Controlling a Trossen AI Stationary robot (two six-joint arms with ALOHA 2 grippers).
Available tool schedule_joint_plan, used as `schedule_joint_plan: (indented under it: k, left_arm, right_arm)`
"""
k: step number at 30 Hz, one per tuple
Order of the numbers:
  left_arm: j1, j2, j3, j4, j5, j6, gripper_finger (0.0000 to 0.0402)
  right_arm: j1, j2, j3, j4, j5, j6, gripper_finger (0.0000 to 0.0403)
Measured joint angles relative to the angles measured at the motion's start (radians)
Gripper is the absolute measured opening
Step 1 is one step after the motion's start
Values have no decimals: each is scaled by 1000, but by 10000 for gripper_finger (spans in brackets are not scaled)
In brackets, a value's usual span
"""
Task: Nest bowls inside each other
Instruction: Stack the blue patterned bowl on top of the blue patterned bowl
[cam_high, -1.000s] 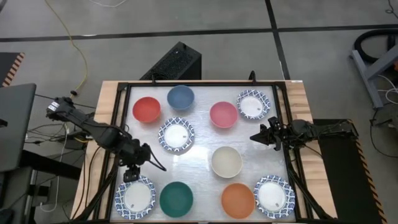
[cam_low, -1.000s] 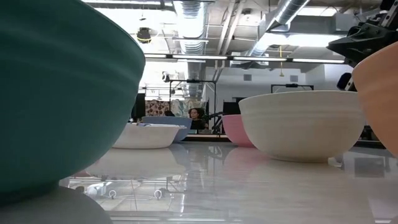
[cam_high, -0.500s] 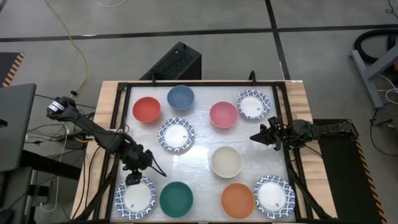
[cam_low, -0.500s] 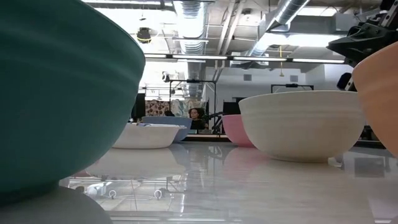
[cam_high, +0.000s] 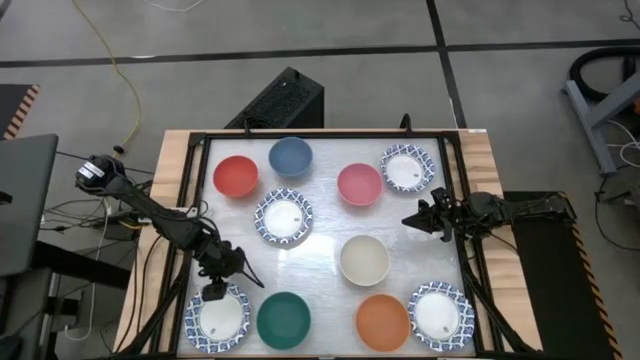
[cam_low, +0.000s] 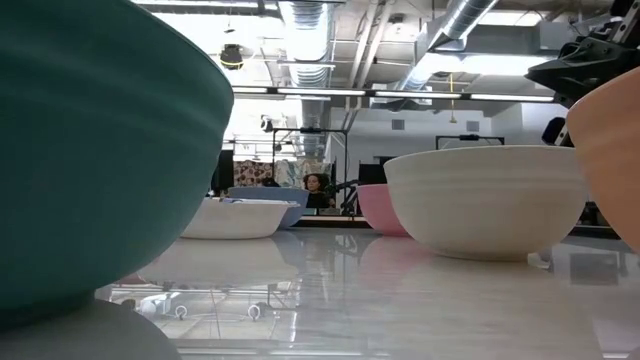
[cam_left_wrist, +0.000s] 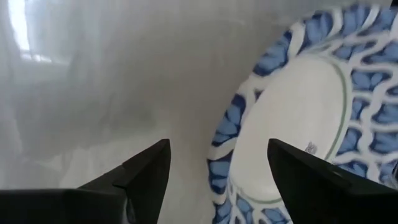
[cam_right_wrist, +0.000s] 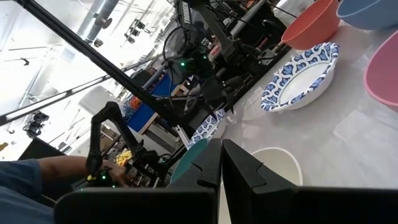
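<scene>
Ten bowls stand apart on the white table top. Several are white with blue-patterned rims; one of these (cam_high: 217, 316) sits at the near left. My left gripper (cam_high: 213, 289) hangs open just above that bowl's far rim (cam_left_wrist: 231, 134), one finger over the table outside it and one over its inside, touching nothing. Around it stand the green bowl (cam_high: 283, 319), the orange bowl (cam_high: 383, 321), the cream bowl (cam_high: 363, 259), the pink bowl (cam_high: 359, 184), the red bowl (cam_high: 236, 175) and the blue bowl (cam_high: 290, 156). My right gripper (cam_high: 408, 221) waits shut and level at the table's right side.
A black frame (cam_high: 190, 200) runs round the table top. Further patterned bowls stand at the centre (cam_high: 283, 217), far right (cam_high: 406, 168) and near right (cam_high: 440, 314). Bare table lies between the centre bowl and the green one. A person sits far behind the table (cam_low: 318, 187).
My left gripper has come down toward the near-left patterned bowl and a little toward the table's near edge, tipping further downward, its fingers staying open. No bowl has moved.
</scene>
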Motion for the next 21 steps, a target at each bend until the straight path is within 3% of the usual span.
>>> schedule_joint_plan:
  k: [7,18,21]
  left_arm:
    - [0,0,-33,56,11,16,195]
    - [0,0,-33,58,-4,-10,17]
    - [0,0,-32,58,-6,-53,9]
  right_arm:
    - [0,0,0,0,1,0,37]
    - [0,0,0,-4,1,-1,37]
    - [0,0,0,-6,2,-1,37]
